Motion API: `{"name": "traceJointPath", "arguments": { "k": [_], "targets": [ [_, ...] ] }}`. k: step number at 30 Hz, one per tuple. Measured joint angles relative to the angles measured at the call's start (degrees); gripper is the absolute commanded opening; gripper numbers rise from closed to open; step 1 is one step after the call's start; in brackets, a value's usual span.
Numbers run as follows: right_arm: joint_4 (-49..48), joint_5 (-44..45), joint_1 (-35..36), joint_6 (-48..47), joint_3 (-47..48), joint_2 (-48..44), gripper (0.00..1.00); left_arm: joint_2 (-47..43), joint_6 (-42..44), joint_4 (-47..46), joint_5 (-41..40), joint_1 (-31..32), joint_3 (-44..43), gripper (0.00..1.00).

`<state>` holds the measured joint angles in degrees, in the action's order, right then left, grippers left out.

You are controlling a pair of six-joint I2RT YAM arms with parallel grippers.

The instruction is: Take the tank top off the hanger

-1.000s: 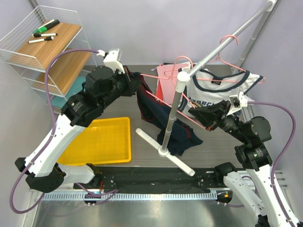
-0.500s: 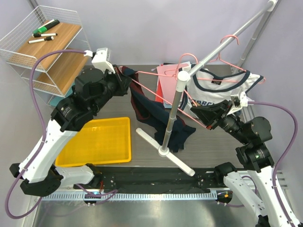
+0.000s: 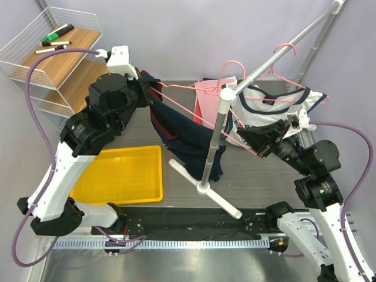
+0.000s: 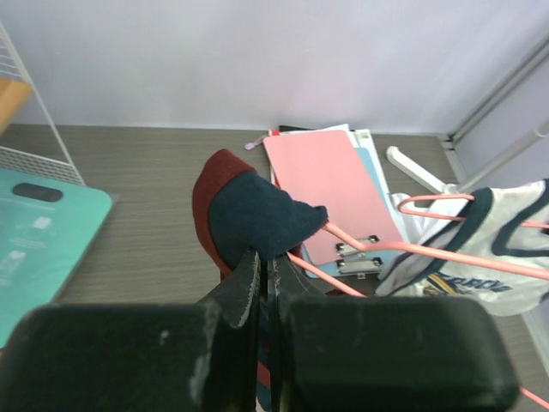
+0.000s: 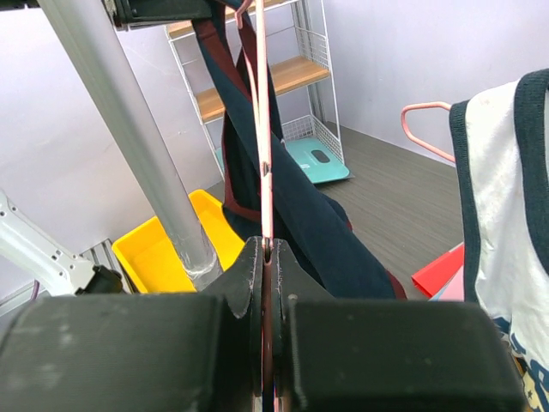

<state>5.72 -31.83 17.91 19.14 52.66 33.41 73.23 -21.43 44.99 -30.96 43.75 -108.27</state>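
Top external shows us the navy, red-trimmed tank top [image 3: 191, 138] draped left of the metal rack post [image 3: 212, 147], its strap pinched in our fully closed left pincer [image 4: 266, 270]. Right of the post, our right pincer [image 5: 266, 251] clamps the thin pink wire hanger [image 5: 262, 129]. Far left, a wire shelf [image 3: 23, 42] holds markers [image 3: 57, 35]; a yellow plastic tray [image 3: 135, 176] sits closer.

The only lettering stands on the white jersey [image 4: 513, 227] with navy trim. In the left wrist view, navy block capitals [image 4: 470, 285] along its lower fold read roughly "PRO", and the next letter is lost in a crease. The right wrist view catches scraps of the same navy print [image 5: 530, 371] at the frame's corner, too cropped to read. Small marks on the teal scale [image 4: 43, 236] are illegible.
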Motion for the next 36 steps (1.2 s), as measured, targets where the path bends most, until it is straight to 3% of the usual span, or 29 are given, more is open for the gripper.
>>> {"name": "traceJointPath", "arguments": {
  "k": [7,16,24,36],
  "targets": [
    [0.5,0.0,0.0,-0.7,0.2,0.0,0.01,2.8,4.5,1.6,-5.2,-0.6,-4.3,0.00],
    [1.9,0.5,0.0,-1.7,2.7,1.1,0.01,2.6,7.1,2.7,-9.7,-0.8,-3.0,0.00],
    [3.8,2.0,0.0,-4.2,7.0,2.3,0.01,2.4,6.7,3.0,-9.4,-0.8,-0.6,0.00],
    [11.2,6.6,0.0,-6.0,7.2,-3.9,0.01,0.7,3.2,3.1,-3.1,-0.8,-0.4,0.00]
  ]
}}
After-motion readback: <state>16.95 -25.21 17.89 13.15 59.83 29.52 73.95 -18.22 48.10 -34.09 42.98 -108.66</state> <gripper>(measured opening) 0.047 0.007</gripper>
